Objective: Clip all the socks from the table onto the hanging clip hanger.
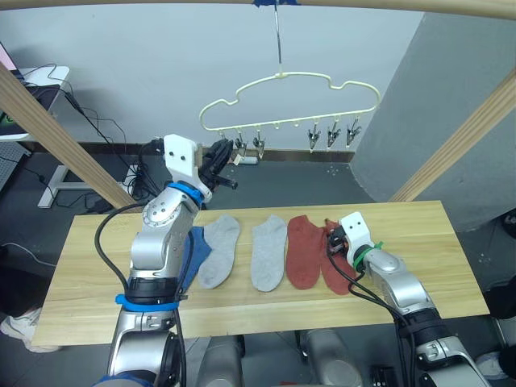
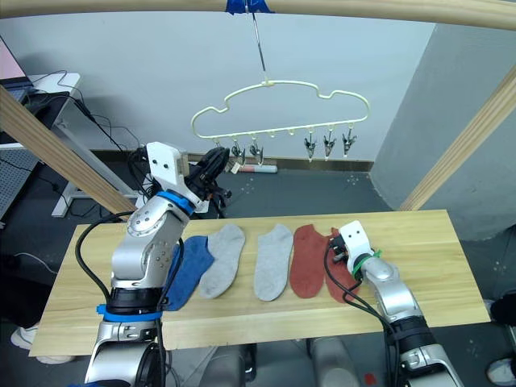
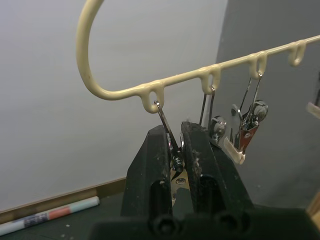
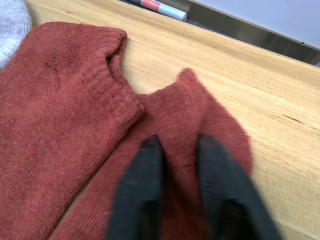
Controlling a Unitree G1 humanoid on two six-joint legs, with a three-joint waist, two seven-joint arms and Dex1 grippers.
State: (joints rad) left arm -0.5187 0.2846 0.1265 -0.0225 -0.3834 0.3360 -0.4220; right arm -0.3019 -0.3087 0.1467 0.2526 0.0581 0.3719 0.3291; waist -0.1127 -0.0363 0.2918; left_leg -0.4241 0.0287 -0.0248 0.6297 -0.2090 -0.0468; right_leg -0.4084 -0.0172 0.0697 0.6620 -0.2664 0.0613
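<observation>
The pale yellow-green clip hanger (image 1: 282, 75) hangs by its hook from the top pole, with several metal clips along its lower wire. My left gripper (image 3: 177, 150) is raised to the hanger's left end and is shut on the leftmost clip (image 3: 166, 131). On the table (image 1: 435, 234) lie a blue sock (image 1: 192, 254) partly behind my left arm, two light grey socks (image 1: 219, 250) (image 1: 268, 251), and two rust red socks (image 1: 302, 251). My right gripper (image 4: 180, 150) rests on the right-hand red sock (image 4: 210, 115) and is closing on a bunched fold of it.
Slanted wooden frame poles (image 1: 48, 129) (image 1: 451, 145) stand at both back corners of the table, under a top pole (image 2: 363, 10). Cables and a marker pen (image 2: 258, 169) lie on the dark floor behind. A desk (image 1: 32, 81) stands at the far left.
</observation>
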